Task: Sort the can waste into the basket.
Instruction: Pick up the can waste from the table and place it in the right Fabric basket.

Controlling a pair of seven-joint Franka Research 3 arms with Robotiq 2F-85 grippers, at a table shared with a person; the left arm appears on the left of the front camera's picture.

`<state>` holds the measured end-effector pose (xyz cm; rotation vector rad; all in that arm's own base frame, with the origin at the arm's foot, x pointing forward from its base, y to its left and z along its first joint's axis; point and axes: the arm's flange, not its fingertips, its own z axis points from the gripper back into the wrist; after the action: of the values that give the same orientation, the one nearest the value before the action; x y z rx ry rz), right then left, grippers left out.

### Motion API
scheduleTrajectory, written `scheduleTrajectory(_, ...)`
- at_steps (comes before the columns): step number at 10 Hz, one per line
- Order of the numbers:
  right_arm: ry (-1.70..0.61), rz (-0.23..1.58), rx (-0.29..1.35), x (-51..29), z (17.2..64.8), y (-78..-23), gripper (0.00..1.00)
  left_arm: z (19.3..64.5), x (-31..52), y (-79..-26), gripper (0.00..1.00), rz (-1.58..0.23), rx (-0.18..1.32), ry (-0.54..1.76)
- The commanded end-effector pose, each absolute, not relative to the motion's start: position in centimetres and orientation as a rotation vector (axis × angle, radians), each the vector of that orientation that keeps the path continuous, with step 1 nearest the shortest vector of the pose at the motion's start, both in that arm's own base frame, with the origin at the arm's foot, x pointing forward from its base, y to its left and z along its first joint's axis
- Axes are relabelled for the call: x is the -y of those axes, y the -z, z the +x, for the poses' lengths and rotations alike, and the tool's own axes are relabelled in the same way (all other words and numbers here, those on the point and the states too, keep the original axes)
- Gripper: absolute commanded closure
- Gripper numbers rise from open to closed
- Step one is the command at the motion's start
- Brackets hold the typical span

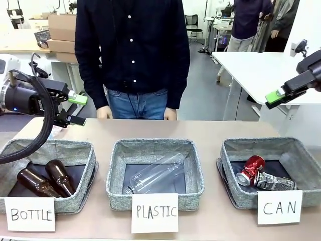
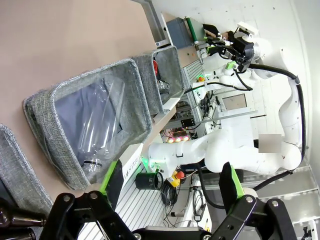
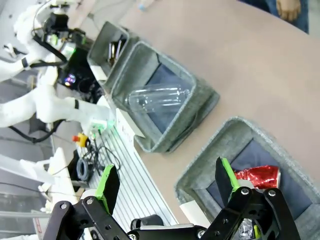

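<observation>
Hovering with both cans already sorted, the task looks finished.
The right gripper hangs wide and empty above the basket signed "CAN"; under it the red can and the black-and-silver can lie touching on its floor. The left gripper, also wide and empty, waits well apart above the "BOTTLE" basket.

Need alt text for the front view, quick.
Both cans, red can and black-and-silver can, lie in the CAN basket. Left gripper and right gripper hang open and empty.
</observation>
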<state>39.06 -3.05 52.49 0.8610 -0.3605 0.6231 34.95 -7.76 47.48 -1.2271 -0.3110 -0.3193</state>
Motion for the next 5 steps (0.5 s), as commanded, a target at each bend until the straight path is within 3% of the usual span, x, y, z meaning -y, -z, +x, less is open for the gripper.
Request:
scheduleTrajectory(1,-0.637,0.842,0.371,3.03,38.78,-52.1,0.0,34.86,7.62,-47.63,0.0,-1.226,0.308,0.324)
scheduleTrajectory(5,-0.637,0.842,0.371,3.03,38.78,-52.1,0.0,34.86,7.62,-47.63,0.0,-1.226,0.308,0.324)
